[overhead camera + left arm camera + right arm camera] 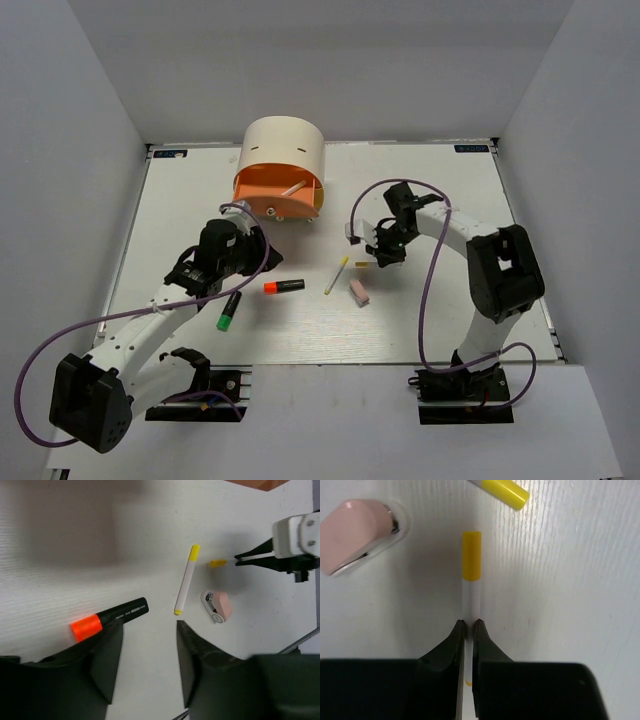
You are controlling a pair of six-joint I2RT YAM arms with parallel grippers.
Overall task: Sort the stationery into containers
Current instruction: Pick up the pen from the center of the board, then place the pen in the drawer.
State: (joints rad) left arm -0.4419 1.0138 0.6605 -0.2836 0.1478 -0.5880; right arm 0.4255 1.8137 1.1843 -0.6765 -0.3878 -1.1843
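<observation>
Far back on the counter [450, 300] stands the cabinet [285, 140], its orange drawer [270, 192] pulled out with one stick [292, 188] inside. The left jaws hang spread over the orange highlighter [107, 619]. The right jaws pinch a second stick [471, 562] down at the counter, near the correction tape.

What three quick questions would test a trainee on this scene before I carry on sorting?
1. True or false: the right gripper is shut on a white stick.
2. Which drawer stands open? A orange; B green; C blue.
3. Fill in: the left gripper, jaws apart, hovers near the ___ highlighter.
Key: 1 true; 2 A; 3 orange.
</observation>
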